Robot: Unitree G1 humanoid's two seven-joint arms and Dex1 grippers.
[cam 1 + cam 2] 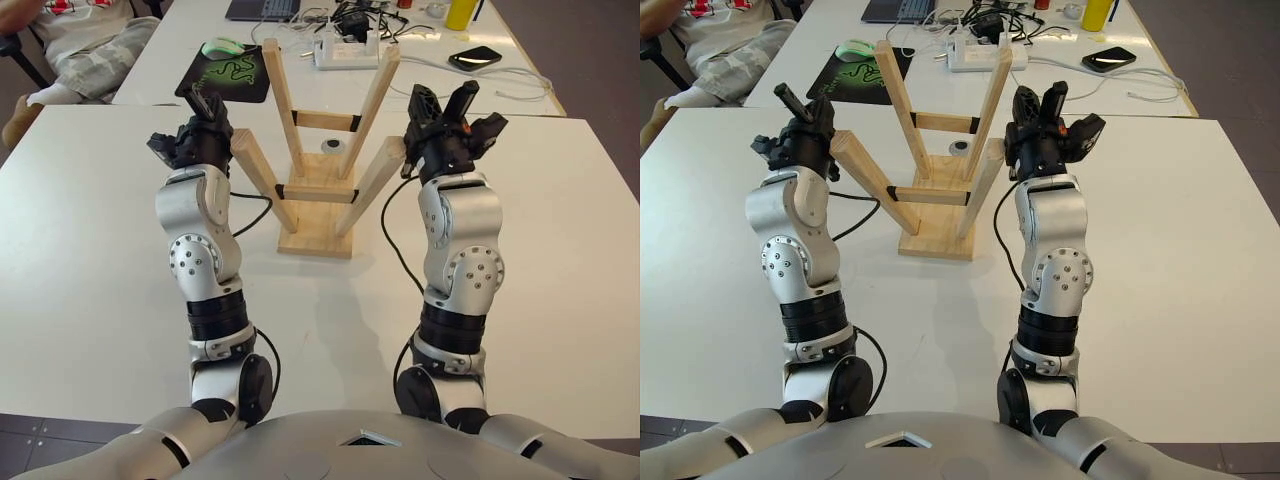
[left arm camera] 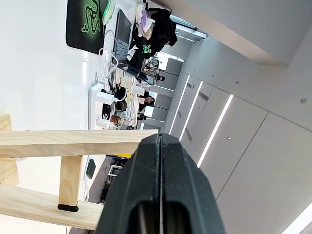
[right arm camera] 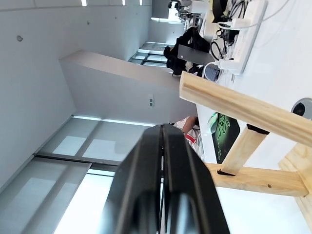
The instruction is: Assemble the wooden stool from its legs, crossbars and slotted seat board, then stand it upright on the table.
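While both arms stand close in front of me, I look first at the pincers. The left pincer (image 2: 159, 146) is at about eleven o'clock and the right pincer (image 3: 162, 136) at about one o'clock. Each has its fingers pressed together and holds nothing. Each is just beside the top of a near leg, but I cannot tell if it touches the wood.

Between them, at twelve o'clock, the stool (image 1: 318, 190) looks assembled but is upside down. Its seat board (image 1: 315, 243) lies flat on the desk (image 1: 100, 250), the legs point up and spread outward, and the crossbars (image 1: 320, 193) join them.

My worry is the turning over. If a closed pincer pushes the near-left leg (image 1: 262, 178) or the near-right leg (image 1: 368, 185) sideways, the board may slide away or the whole frame may tip over toward twelve o'clock. If one arm lifts before the other, I think the twist could pull a leg out of its slot.

Farther at twelve o'clock, on the next desk, lie a mouse pad (image 1: 225, 75) and a power strip (image 1: 345, 55) with cables. A falling stool could hit them.
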